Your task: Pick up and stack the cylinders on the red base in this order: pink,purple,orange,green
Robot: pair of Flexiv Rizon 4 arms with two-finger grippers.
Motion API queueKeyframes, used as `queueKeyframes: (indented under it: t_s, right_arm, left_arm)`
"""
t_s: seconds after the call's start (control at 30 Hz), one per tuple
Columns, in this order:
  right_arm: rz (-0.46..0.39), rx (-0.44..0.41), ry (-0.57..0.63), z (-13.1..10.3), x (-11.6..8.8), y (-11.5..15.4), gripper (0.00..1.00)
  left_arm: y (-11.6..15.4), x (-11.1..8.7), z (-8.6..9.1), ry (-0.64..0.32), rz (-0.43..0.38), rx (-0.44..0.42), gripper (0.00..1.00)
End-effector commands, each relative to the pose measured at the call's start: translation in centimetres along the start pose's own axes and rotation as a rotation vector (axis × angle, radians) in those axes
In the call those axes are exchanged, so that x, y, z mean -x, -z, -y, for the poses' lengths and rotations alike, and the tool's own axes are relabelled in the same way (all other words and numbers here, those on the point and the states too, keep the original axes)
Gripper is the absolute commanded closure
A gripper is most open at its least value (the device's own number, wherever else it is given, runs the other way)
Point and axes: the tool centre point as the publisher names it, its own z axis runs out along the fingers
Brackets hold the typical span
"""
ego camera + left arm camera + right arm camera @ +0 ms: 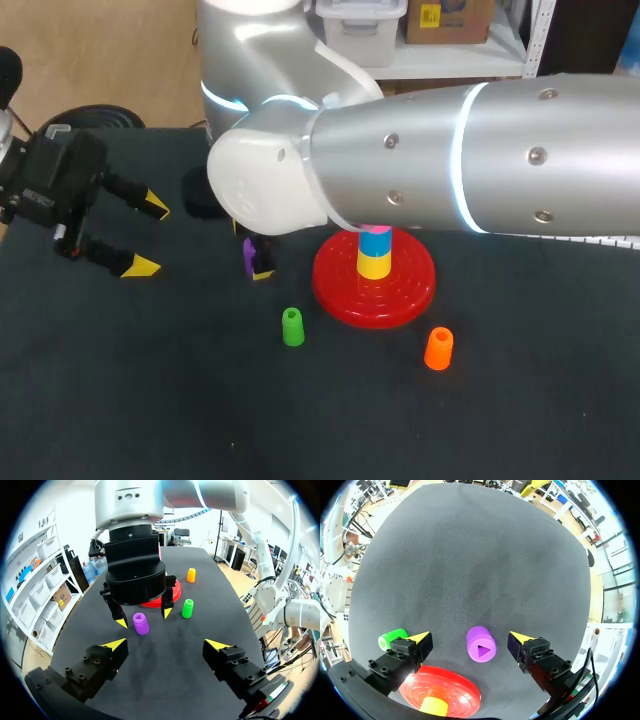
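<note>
— What's my right gripper (469, 639) doing?

— Your fingers are spread, one on each side of the small purple plastic cylinder (481, 643). It stands upright on the black table (470, 555) with a gap at both tips, so nothing is pinched.

— And around it?

— Just beside it you have the round red ridged base (400, 295), which carries a yellow cylinder (374, 264), a blue cylinder (375, 243) and a sliver of the pink cylinder (378, 229) under your arm. The green cylinder (292, 327) and the orange cylinder (438, 348) stand apart on the table.

— My left gripper (148, 236)?

— Spread too, holding nothing, well apart from everything.
</note>
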Motion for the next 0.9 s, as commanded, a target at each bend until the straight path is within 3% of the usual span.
queueKeyframes:
  t_s: [0.03, 0.2, 0.23, 0.27, 0.3, 0.9]
  right_arm:
    - [-0.003, 0.000, -0.001, -0.05, -0.02, -0.11, 0.00]
    - [-0.007, 0.000, -0.003, -0.07, -0.06, -0.21, 0.01]
    - [-0.006, 0.000, -0.003, -0.07, -0.06, -0.22, 0.55]
    - [-0.006, 0.000, -0.004, -0.07, -0.06, -0.22, 0.64]
    - [-0.006, 0.000, -0.004, -0.08, -0.06, -0.22, 1.00]
    - [0.001, 0.002, 0.000, -0.32, -0.16, -0.24, 1.00]
  left_arm:
    - [-0.08, -0.09, -0.02, -0.002, 0.002, 0.001, 0.00]
    - [-0.08, -0.09, -0.02, -0.002, 0.002, 0.001, 0.00]
    - [-0.08, -0.09, -0.02, -0.002, 0.002, 0.001, 0.00]
    - [-0.08, -0.09, -0.02, -0.002, 0.002, 0.001, 0.00]
    - [-0.08, -0.09, -0.02, -0.002, 0.002, 0.001, 0.00]
    - [-0.08, -0.09, -0.02, -0.002, 0.002, 0.001, 0.00]
